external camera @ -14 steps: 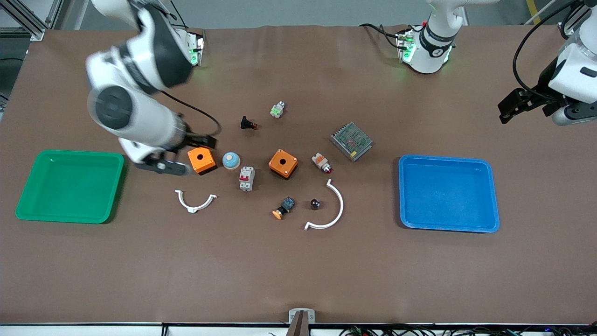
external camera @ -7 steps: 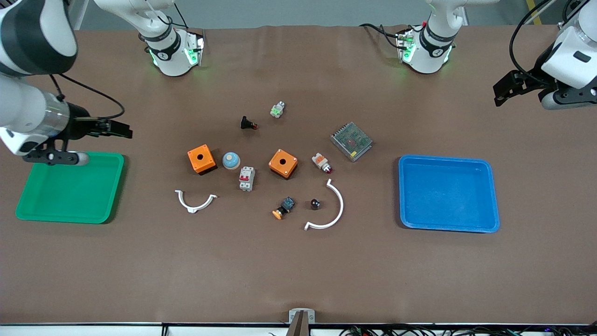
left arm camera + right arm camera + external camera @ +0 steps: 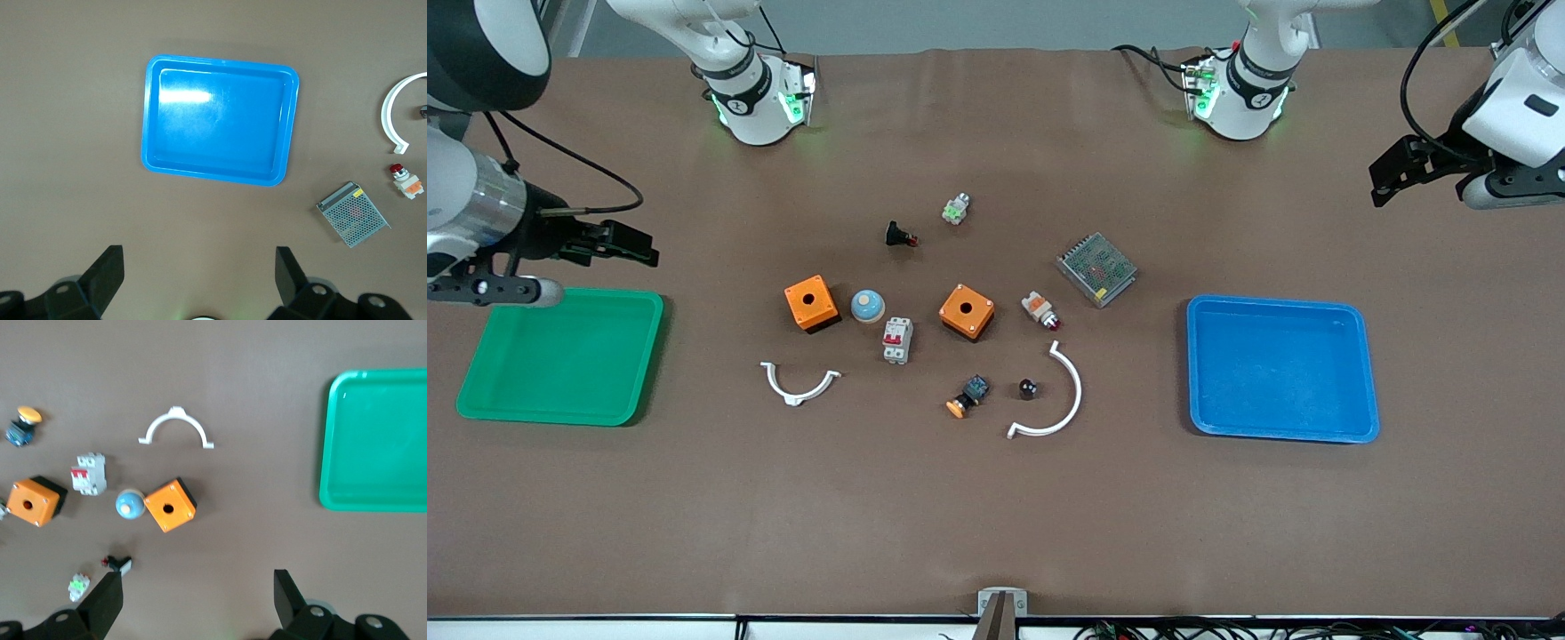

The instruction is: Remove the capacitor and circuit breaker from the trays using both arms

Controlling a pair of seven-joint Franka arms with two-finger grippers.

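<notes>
Even, bright light from overhead falls on the brown tabletop [image 3: 996, 516], so the small parts cast only short, soft shadows. A white glare patch sits on the floor of the blue tray [image 3: 185, 97] in the left wrist view. The green tray [image 3: 380, 440] and everything else in the right wrist view look sharp. Green lamps glow at both arm bases.
</notes>
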